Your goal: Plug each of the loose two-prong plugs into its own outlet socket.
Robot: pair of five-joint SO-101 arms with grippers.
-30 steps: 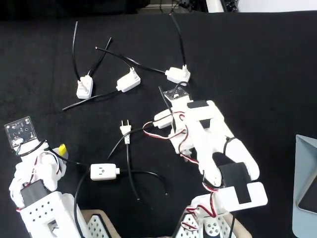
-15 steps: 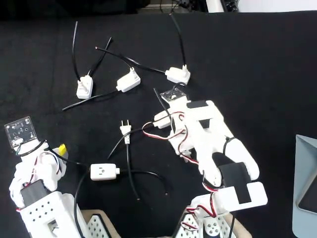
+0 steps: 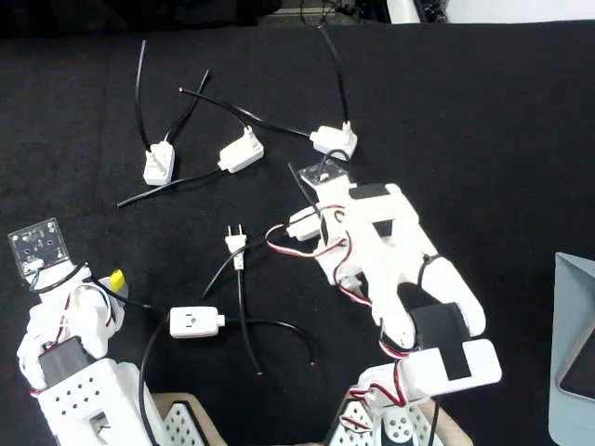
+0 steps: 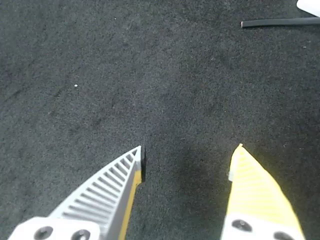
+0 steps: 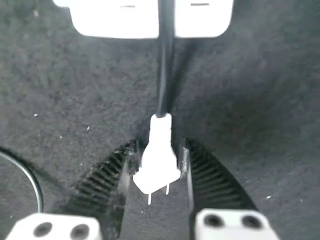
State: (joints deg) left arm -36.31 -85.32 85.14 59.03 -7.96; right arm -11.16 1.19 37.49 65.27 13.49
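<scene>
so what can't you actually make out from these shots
Right wrist view: the outlet socket runs off the frame edge, and the cable of the plug between the right gripper's fingers crosses it, so part of it is hidden.
High view: the right arm covers that plug, so its gap to the socket is unclear.
Left wrist view: a white thing is cut by the frame edge; unidentifiable.

Outlet sockets line the far side of the table (image 3: 483,121): left socket (image 3: 159,164), middle socket (image 3: 241,150), right socket (image 3: 333,140). A fourth socket (image 3: 195,321) lies near the front beside the left arm (image 3: 65,325), with a loose plug (image 3: 235,242) behind it. The right gripper (image 3: 318,175), with a plug (image 5: 156,165) between its part-open fingers, sits just before a fifth socket.
</scene>
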